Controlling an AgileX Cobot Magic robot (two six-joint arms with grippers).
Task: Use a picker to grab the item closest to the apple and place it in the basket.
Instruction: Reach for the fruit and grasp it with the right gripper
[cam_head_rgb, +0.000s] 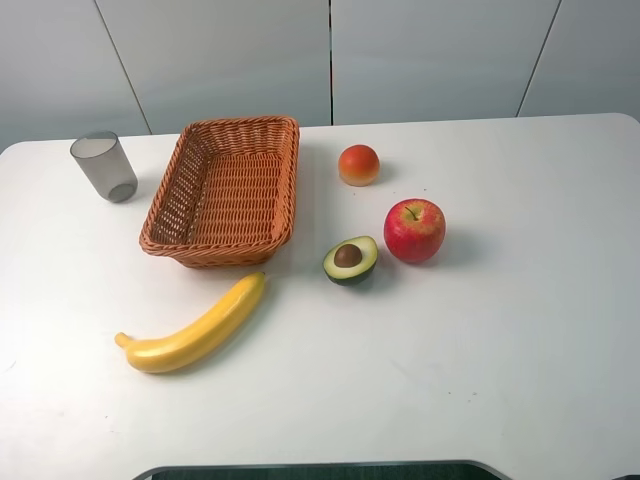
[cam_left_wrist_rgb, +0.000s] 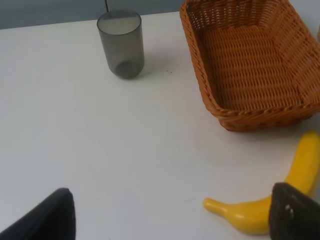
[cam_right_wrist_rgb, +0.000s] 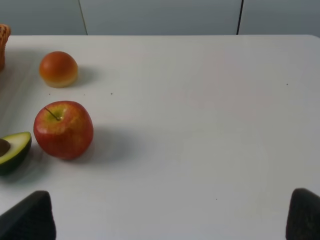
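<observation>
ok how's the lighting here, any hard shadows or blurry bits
Exterior high: soft, even light, only a faint shadow beside the apple, all sharp. Left wrist: the left gripper's fingertips are dark and blurred, the cup sharp. Right wrist: the right gripper's fingertips likewise out of focus.

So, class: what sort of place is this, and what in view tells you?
Probably a robot test bench, not a kitchen: a white table before plain grey wall panels, with an apple, avocado half, banana and wicker basket laid out apart.
</observation>
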